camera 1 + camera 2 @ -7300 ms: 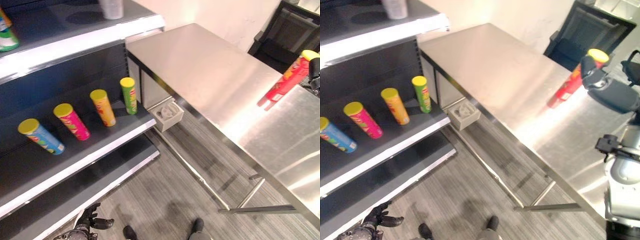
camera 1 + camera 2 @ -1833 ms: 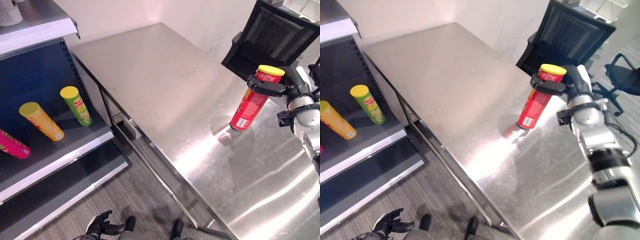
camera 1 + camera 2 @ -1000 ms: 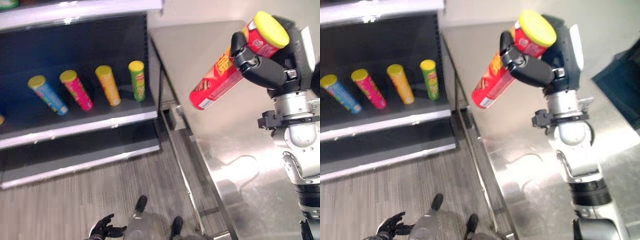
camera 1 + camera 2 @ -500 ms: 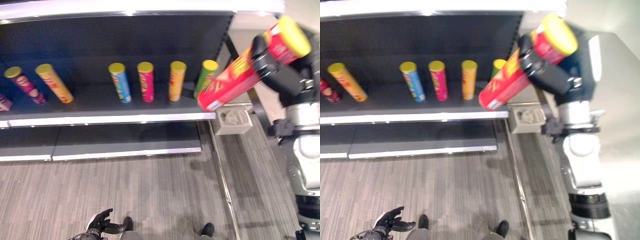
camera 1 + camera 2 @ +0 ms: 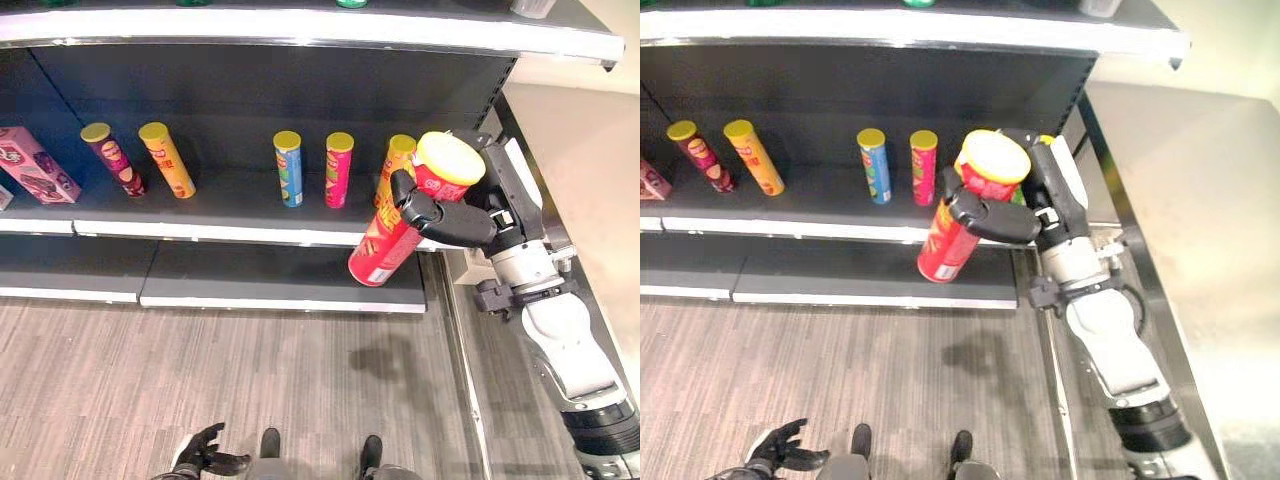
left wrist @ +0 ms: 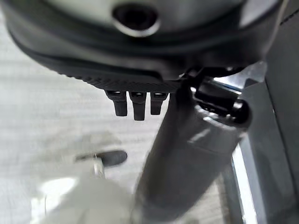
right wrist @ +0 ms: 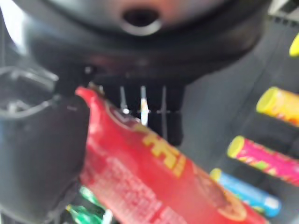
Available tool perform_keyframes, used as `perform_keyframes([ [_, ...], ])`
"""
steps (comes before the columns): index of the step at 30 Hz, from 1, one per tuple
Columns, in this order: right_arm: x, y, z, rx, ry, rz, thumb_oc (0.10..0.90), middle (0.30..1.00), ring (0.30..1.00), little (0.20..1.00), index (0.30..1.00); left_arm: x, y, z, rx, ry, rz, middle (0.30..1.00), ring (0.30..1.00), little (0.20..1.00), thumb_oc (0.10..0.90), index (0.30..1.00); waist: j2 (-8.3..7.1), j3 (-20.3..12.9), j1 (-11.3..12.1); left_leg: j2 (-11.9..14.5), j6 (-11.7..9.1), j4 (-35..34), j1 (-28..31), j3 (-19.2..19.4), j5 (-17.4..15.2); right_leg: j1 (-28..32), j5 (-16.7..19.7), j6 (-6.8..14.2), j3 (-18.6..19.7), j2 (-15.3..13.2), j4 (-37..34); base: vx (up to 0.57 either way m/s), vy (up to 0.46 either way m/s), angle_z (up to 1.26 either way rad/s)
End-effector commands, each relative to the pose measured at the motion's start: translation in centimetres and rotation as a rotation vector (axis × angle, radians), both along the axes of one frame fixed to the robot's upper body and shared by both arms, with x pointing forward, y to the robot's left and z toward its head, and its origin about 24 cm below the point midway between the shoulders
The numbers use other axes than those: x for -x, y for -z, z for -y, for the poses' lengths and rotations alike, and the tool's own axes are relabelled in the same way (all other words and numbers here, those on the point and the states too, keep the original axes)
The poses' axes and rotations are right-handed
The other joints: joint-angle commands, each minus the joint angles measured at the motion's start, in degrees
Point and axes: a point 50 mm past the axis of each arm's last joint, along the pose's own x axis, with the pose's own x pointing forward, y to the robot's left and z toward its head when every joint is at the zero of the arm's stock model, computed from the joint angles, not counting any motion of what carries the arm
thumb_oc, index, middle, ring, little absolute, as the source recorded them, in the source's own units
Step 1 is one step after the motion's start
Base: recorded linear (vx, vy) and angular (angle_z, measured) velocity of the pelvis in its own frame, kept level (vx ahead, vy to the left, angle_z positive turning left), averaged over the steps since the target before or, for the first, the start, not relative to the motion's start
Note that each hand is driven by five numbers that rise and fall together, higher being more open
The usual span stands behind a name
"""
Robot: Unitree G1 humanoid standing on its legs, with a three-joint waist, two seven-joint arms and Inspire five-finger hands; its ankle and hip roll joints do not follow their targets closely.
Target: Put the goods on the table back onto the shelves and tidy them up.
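My right hand (image 5: 452,222) is shut on a red crisp can (image 5: 385,250) with a yellow lid (image 5: 449,158). It holds the can tilted in the air, base down, in front of the right end of the middle shelf (image 5: 220,205). The right wrist view shows the red can (image 7: 154,182) pinched between thumb and fingers. On that shelf stand a maroon can (image 5: 110,158), an orange can (image 5: 168,160), a blue can (image 5: 288,168), a pink can (image 5: 338,168) and another orange can (image 5: 397,160), which is partly hidden behind the red one. My left hand (image 5: 205,460) hangs low over the floor, fingers relaxed.
A pink box (image 5: 35,165) lies at the left end of the middle shelf. The lower shelf (image 5: 280,275) is bare. The white edge of the top shelf (image 5: 300,25) juts out above. The steel table (image 5: 1200,250) stands to the right of the shelving.
The camera has swung further left along the shelving. My right hand has brought the red can lower and steeper, in front of the middle shelf's right end. The left hand stays low.
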Motion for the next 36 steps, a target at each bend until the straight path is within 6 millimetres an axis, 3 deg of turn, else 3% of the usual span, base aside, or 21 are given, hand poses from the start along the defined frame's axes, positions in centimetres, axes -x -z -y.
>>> perform_keyframes([
  [1,1.3,-6.6,-1.2,0.025,-0.047,0.335,0.400,0.300,0.300,0.300,0.300,-1.5,-1.3,-1.1,-0.017,0.019,0.082,0.900,0.900,0.900,0.800,0.900,-1.91,-0.2,0.9,-9.9,4.1,4.4,-3.3,-2.0,-6.9,-1.1,-1.8,0.5,1.4,1.1,-1.6,0.01,-0.046,0.80],
  [4,1.1,-6.4,-1.3,0.030,-0.043,0.325,0.400,0.300,0.300,0.300,0.300,-1.6,-1.3,-0.8,-0.006,0.020,0.090,0.900,0.900,0.900,0.800,0.900,-1.67,0.0,0.9,-10.0,3.9,5.8,-3.8,-1.9,-7.5,-0.6,-1.9,0.2,0.8,0.9,-1.8,0.04,0.041,0.74],
  [5,0.6,-5.8,-1.1,0.058,-0.009,0.296,0.400,0.300,0.300,0.300,0.300,-1.6,-1.2,-0.3,0.012,-0.001,0.091,0.900,0.900,0.900,0.800,0.900,-1.12,0.7,1.3,-7.0,2.0,8.0,-7.4,-1.1,-6.0,1.4,-2.7,0.6,-0.8,-0.9,-3.0,0.14,0.205,0.10],
  [7,0.5,-5.5,-1.1,0.054,-0.006,0.283,0.400,0.300,0.300,0.300,0.300,-1.2,-1.1,-0.6,-0.007,0.008,0.074,0.900,0.900,0.900,0.800,0.900,-1.32,0.4,1.4,-3.4,1.5,5.4,-8.4,-1.8,-3.4,1.5,-3.2,1.1,-1.2,-2.0,-3.3,0.22,0.320,0.29],
  [8,0.2,-5.1,-0.6,0.035,0.031,0.270,0.400,0.300,0.300,0.300,0.300,-1.2,-1.2,-1.0,-0.029,0.012,0.071,0.900,0.900,0.900,0.800,0.900,-1.57,-0.1,1.6,2.7,-0.4,-1.3,-11.1,-2.7,1.3,2.1,-5.3,2.1,-1.1,-3.9,-3.6,0.23,0.307,0.45],
  [11,0.2,-5.1,-0.3,0.036,0.050,0.274,0.400,0.300,0.300,0.300,0.300,-1.2,-1.2,-1.2,-0.035,0.010,0.068,0.900,0.900,0.900,0.800,0.900,-1.40,-0.3,1.7,4.1,-1.2,-3.5,-11.6,-2.9,2.3,2.8,-6.1,2.5,-1.0,-4.3,-3.9,0.24,0.299,0.23],
  [12,0.6,-5.0,0.4,0.047,0.086,0.276,0.400,0.300,0.300,0.300,0.300,-1.0,-1.2,-1.4,-0.050,0.029,0.059,0.900,0.900,0.900,0.800,0.900,0.92,-2.2,1.5,5.7,-3.2,-4.3,-12.3,-1.7,3.7,5.5,-6.5,4.0,-0.8,-6.1,-4.9,0.37,0.530,-0.04],
  [13,0.7,-5.0,0.4,0.051,0.089,0.284,0.400,0.300,0.300,0.300,0.300,-0.9,-1.1,-1.4,-0.057,0.041,0.051,0.900,0.900,0.900,0.800,0.900,1.76,-3.0,1.5,5.4,-3.9,-4.3,-11.5,-1.5,3.9,6.2,-5.9,4.4,-1.1,-7.0,-5.0,0.56,0.844,-0.18],
  [14,1.1,-5.1,0.6,0.062,0.112,0.301,0.400,0.300,0.300,0.300,0.300,-1.1,-1.2,-1.6,-0.069,0.054,0.054,0.900,0.900,0.900,0.800,0.900,2.14,-4.2,1.5,3.2,-3.6,-4.1,-10.2,-1.0,3.6,7.0,-4.5,5.9,-1.6,-10.5,-4.9,0.35,0.584,0.02],
  [15,1.2,-5.3,0.3,0.052,0.106,0.316,0.400,0.300,0.300,0.300,0.300,-1.2,-1.4,-1.9,-0.082,0.063,0.059,0.900,0.900,0.900,0.800,0.900,2.27,-4.3,1.6,2.0,-3.0,-3.5,-9.7,-0.7,3.0,7.0,-3.9,6.3,-1.6,-12.1,-4.4,0.36,0.711,0.19],
  [17,1.1,-5.7,-1.4,0.012,0.048,0.345,0.400,0.300,0.300,0.300,0.300,-0.9,-1.8,-3.5,-0.137,0.036,0.053,0.900,0.900,0.900,0.800,0.900,2.02,-4.1,2.6,-2.6,1.1,-1.9,-7.3,2.3,-0.5,3.3,-0.9,6.5,-1.0,-17.8,2.6,0.20,0.642,-0.09],
  [19,0.9,-5.6,-2.0,0.007,0.030,0.342,0.400,0.300,0.300,0.300,0.300,-0.4,-1.9,-4.4,-0.162,-0.001,0.040,0.900,0.900,0.900,0.800,0.900,2.08,-3.7,3.2,-3.7,2.6,-2.2,-6.0,4.2,-1.5,1.3,0.5,6.1,-2.3,-19.1,6.2,0.08,0.376,-0.84],
  [20,0.9,-5.4,-2.1,0.010,0.029,0.333,0.400,0.300,0.300,0.300,0.300,-0.4,-2.0,-4.6,-0.167,-0.005,0.039,0.900,0.900,0.900,0.800,0.900,2.02,-3.4,2.9,-4.2,3.0,-2.4,-5.4,4.4,-1.8,0.0,1.1,5.6,-1.7,-18.5,8.5,0.08,0.278,-0.73],
  [21,0.9,-5.3,-2.0,0.019,0.026,0.328,0.400,0.300,0.300,0.300,0.300,-0.4,-2.0,-4.7,-0.165,-0.010,0.041,0.900,0.900,0.900,0.800,0.900,2.54,-2.7,2.1,-5.0,3.6,-3.1,-4.1,4.4,-2.0,-1.8,0.5,4.9,0.2,-15.4,9.4,0.08,0.225,-0.08],
  [23,0.9,-5.7,-2.7,0.000,-0.018,0.337,0.400,0.300,0.300,0.300,0.300,-0.8,-1.9,-4.2,-0.144,-0.027,0.055,0.900,0.900,0.900,0.800,0.900,2.80,-1.5,1.2,-6.0,3.9,-4.0,-2.6,4.4,-2.9,-4.5,1.2,4.9,-1.9,-12.2,4.4,0.10,0.141,0.22],
  [24,0.8,-5.8,-3.0,-0.005,-0.032,0.338,0.400,0.300,0.300,0.300,0.300,-1.1,-1.9,-3.9,-0.136,-0.029,0.069,0.900,0.900,0.900,0.800,0.900,2.84,-0.7,0.7,-6.1,3.9,-4.0,-2.3,4.2,-3.2,-6.3,1.9,5.1,-0.8,-10.6,3.1,0.11,0.033,-0.22],
  [25,0.7,-5.7,-3.1,-0.003,-0.034,0.332,0.400,0.300,0.300,0.300,0.300,-2.2,-2.4,-3.4,-0.109,-0.027,0.116,0.900,0.900,0.900,0.800,0.900,2.51,0.9,-0.4,-6.7,4.1,-3.9,-1.7,3.0,-3.5,-9.6,3.3,5.6,3.3,-8.2,0.7,0.15,-0.047,-0.18],
  [27,0.6,-5.6,-3.1,0.006,-0.020,0.335,0.400,0.300,0.300,0.300,0.300,-3.0,-2.7,-2.7,-0.086,-0.013,0.155,0.900,0.900,0.900,0.800,0.900,1.57,1.5,0.1,-7.7,4.2,-2.6,-2.1,1.2,-4.1,-7.9,4.6,5.8,5.9,-8.2,-1.7,0.14,-0.129,0.40],
  [30,0.3,-5.3,-3.2,0.012,0.025,0.337,0.400,0.300,0.300,0.300,0.300,-2.4,-2.1,-1.4,-0.051,-0.012,0.142,0.900,0.900,0.900,0.800,0.900,1.74,0.6,0.5,-6.8,3.8,-2.7,-3.2,-0.5,-3.8,-6.1,4.6,5.6,3.0,-8.4,-3.4,0.11,-0.167,1.14],
  [34,-0.5,-5.0,-3.9,-0.035,0.028,0.326,0.400,0.300,0.300,0.300,0.300,-2.0,-1.8,-0.9,-0.045,-0.005,0.126,0.900,0.900,0.900,0.800,0.900,3.08,1.4,1.8,-6.4,3.4,-3.0,-4.6,-2.7,-3.0,-5.9,3.3,5.3,0.8,-8.7,-2.4,0.05,-0.109,0.19],
  [36,-1.0,-5.9,-4.1,-0.024,0.097,0.388,0.400,0.300,0.300,0.300,0.300,-2.1,-1.8,-0.7,-0.044,-0.006,0.130,0.900,0.900,0.900,0.800,0.900,4.65,2.5,3.1,-6.6,2.9,-3.6,-6.0,-4.3,-2.2,-6.7,2.5,5.2,-0.6,-9.3,-1.4,-0.02,-0.052,0.32],
])
